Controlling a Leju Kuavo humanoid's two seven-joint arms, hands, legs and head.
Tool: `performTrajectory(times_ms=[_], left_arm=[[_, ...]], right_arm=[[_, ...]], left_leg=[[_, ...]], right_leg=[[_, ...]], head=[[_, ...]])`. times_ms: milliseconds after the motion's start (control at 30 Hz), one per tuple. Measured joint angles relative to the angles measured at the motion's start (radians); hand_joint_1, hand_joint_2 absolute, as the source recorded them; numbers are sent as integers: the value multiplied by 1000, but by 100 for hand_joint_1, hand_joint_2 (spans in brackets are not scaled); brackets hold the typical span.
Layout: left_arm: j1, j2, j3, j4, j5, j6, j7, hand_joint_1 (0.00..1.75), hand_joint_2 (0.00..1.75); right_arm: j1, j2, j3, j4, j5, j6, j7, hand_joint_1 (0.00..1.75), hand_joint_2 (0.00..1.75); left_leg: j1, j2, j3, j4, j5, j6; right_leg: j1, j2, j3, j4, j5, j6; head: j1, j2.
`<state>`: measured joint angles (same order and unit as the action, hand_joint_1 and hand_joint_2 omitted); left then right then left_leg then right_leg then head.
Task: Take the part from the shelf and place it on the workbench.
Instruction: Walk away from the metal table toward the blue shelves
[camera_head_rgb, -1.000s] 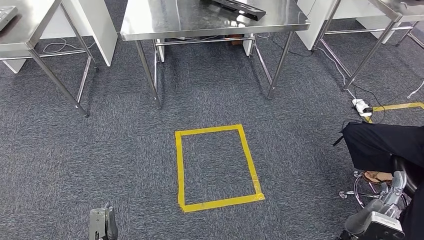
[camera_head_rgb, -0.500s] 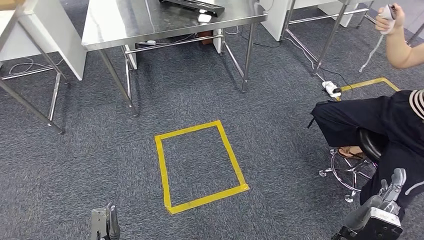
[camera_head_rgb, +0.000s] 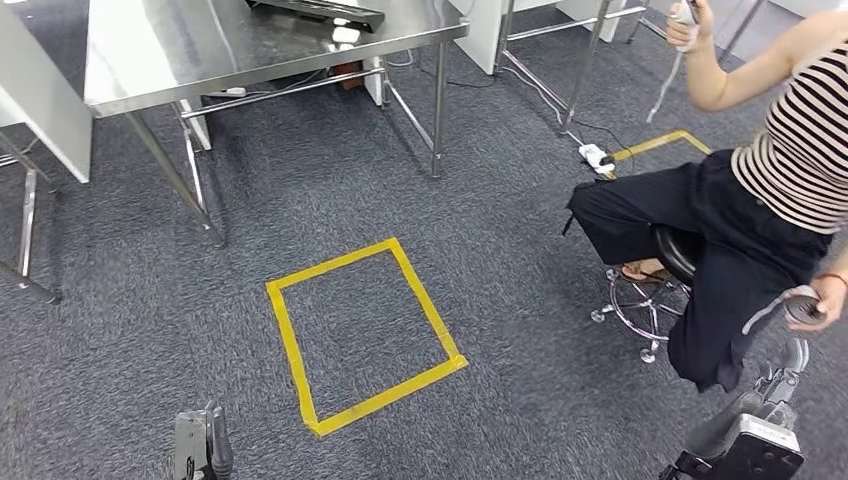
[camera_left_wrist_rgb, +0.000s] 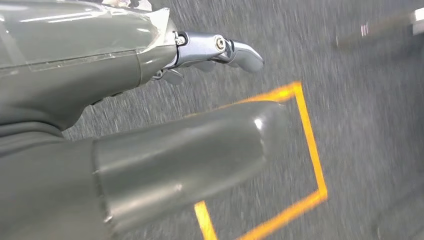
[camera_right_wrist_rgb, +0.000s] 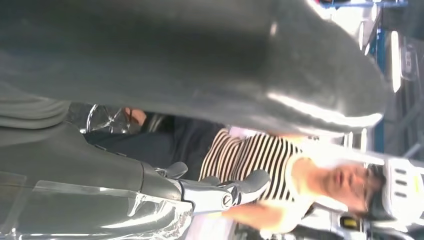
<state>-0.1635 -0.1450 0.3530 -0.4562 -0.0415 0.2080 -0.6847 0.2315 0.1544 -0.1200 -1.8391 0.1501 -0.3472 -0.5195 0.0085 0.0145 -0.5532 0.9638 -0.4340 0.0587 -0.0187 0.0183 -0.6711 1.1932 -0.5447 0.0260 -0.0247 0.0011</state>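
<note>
Here both the left hand (camera_left_wrist_rgb: 150, 115) and right hand (camera_right_wrist_rgb: 190, 125) hang low, fingers apart, holding nothing.

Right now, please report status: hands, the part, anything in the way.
Left hand and right hand open, holding nothing. Part not picked up. Seated person on the right; yellow tape rectangle on the carpet ahead.

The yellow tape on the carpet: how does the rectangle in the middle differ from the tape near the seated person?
The middle rectangle is a complete closed outline, fully visible. The tape near the person shows just a corner, partly hidden by the person, with a white power strip at it. Both are yellow.
</note>
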Motion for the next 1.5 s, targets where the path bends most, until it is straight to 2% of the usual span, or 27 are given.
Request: performTrajectory(times_ms=[67,100,167,200,267,333,367,433,500,533,567,600,633,700,767,867,933,1000,1067,1100,1133,1200,1267,1333,1400,1433,1500], left_arm=[[2,-1,0,0,4,1,0,0,0],[3,-1,0,0,6,1,0,0,0],[3,-3,1,0,7,1,0,0,0],[2,-3,1,0,7,1,0,0,0],[2,-3,1,0,7,1,-1,0,0],[1,-5,1,0,7,0,-2,0,0],[1,-6,1,0,7,0,-2,0,0],[2,-6,1,0,7,-1,-3,0,0],[6,-6,1,0,7,-1,-3,0,0],[8,-6,2,1,8,0,-3,0,0],[10,-6,2,1,8,0,-3,0,0],[11,-6,2,2,9,1,-3,0,0],[11,-6,2,2,9,2,-3,0,0],[11,-3,2,2,9,2,-3,0,0],[10,0,3,3,11,2,-3,0,0],[7,1,5,7,22,2,4,0,0],[4,2,9,16,28,4,17,0,0],[5,5,13,34,30,17,37,0,0],[6,10,17,58,31,38,62,0,0],[6,12,20,71,31,47,75,0,0],[7,13,22,84,30,55,86,0,0],[8,16,26,107,27,65,107,0,0],[11,21,30,127,27,73,127,0,0],[19,26,37,145,40,81,147,0,0],[30,29,51,163,63,90,184,0,0],[39,32,60,173,74,97,207,0,0],[65,38,78,195,82,123,266,0,0]], right_arm=[[-1,1,0,4,2,1,2,0,0],[-1,1,0,5,5,2,3,0,0],[-4,0,0,6,10,6,5,0,0],[-6,1,0,7,12,8,6,0,0],[-10,1,-1,8,13,11,7,0,0],[-11,0,-2,10,13,15,8,0,0],[-11,0,-2,10,13,17,8,0,0],[-13,0,-3,12,13,19,8,0,0],[-15,1,-3,14,13,22,8,0,0],[-16,2,-4,16,11,23,8,0,0],[-15,2,-4,18,10,24,8,0,0],[-15,3,-5,20,8,24,8,0,0],[-15,4,-6,22,6,25,8,0,0],[-15,5,-7,23,2,26,9,0,0],[-15,6,-9,26,-5,27,10,0,0],[-14,8,-26,39,6,4,23,0,0],[-24,10,-55,78,42,-47,50,0,0],[-48,10,-93,158,73,-93,82,0,0],[-85,3,-142,300,105,-137,99,0,0],[-111,-5,-171,399,136,-173,104,0,0],[-138,-17,-201,514,176,-212,106,0,0],[-191,-49,-256,750,305,-266,147,0,0],[-225,-75,-306,948,487,-277,245,0,0],[-242,-90,-351,1107,629,-277,345,0,0],[-252,-97,-391,1243,667,-256,427,0,0],[-255,-98,-411,1301,661,-234,471,0,0],[-257,-95,-448,1393,636,-178,565,0,0]], left_leg=[[-1,29,-5,1,1,-1],[0,43,-7,2,2,-2],[0,67,-7,8,0,-8],[-3,77,-8,13,-3,-14],[-7,93,-7,20,-7,-28],[-5,110,-4,20,-7,-41],[-1,105,-4,24,-12,-48],[5,57,-25,78,-58,-59],[7,2,-78,202,-137,-65],[7,-8,-105,263,-163,-64],[7,-12,-121,297,-171,-62],[7,-15,-119,294,-158,-58],[6,-21,-98,254,-128,-52],[4,-63,-26,118,-61,-35],[1,-95,14,35,-36,-23],[-4,-65,19,17,-29,-17],[-1,-37,24,-1,-16,-6],[-2,-8,22,-9,-9,0],[-4,23,16,-9,-8,0],[-5,38,14,-8,-7,0],[-5,51,13,-7,-7,-1],[-7,73,12,-2,-8,-6],[-10,89,12,5,-14,-18],[-10,102,15,8,-17,-32],[-3,91,15,18,-30,-46],[0,68,6,44,-53,-53],[4,12,-39,154,-128,-61]], right_leg=[[-4,-8,-31,77,-23,11],[-7,-12,-16,57,-12,21],[-11,-42,67,-80,34,40],[-12,-64,106,-146,53,41],[-8,-84,136,-206,67,28],[-4,-64,130,-205,72,9],[-5,-54,130,-206,76,1],[-9,-34,129,-208,86,-14],[-8,-13,121,-208,94,-24],[-5,0,116,-208,97,-26],[-2,13,113,-207,99,-27],[0,27,112,-207,101,-26],[2,41,112,-207,103,-25],[5,66,111,-207,106,-21],[4,88,105,-206,112,-14],[-2,109,90,-207,121,4],[1,69,62,-162,98,5],[3,14,5,-46,43,0],[-2,-4,-40,56,7,5],[-5,-9,-37,60,8,14],[-7,-16,-11,21,24,24],[-10,-49,76,-122,66,37],[-6,-75,127,-209,85,28],[0,-67,127,-218,87,10],[-3,-50,129,-221,91,-4],[-5,-41,130,-222,95,-10],[-5,-20,128,-222,101,-20]], head=[[1,0],[2,0],[3,0],[3,0],[1,0],[-2,0],[-2,0],[-7,0],[-14,0],[-15,0],[-16,0],[-16,0],[-17,0],[-17,0],[-17,0],[-18,0],[-14,0],[-7,0],[-5,0],[-4,0],[-4,0],[-1,0],[0,0],[0,0],[-2,0],[-4,0],[-10,0]])
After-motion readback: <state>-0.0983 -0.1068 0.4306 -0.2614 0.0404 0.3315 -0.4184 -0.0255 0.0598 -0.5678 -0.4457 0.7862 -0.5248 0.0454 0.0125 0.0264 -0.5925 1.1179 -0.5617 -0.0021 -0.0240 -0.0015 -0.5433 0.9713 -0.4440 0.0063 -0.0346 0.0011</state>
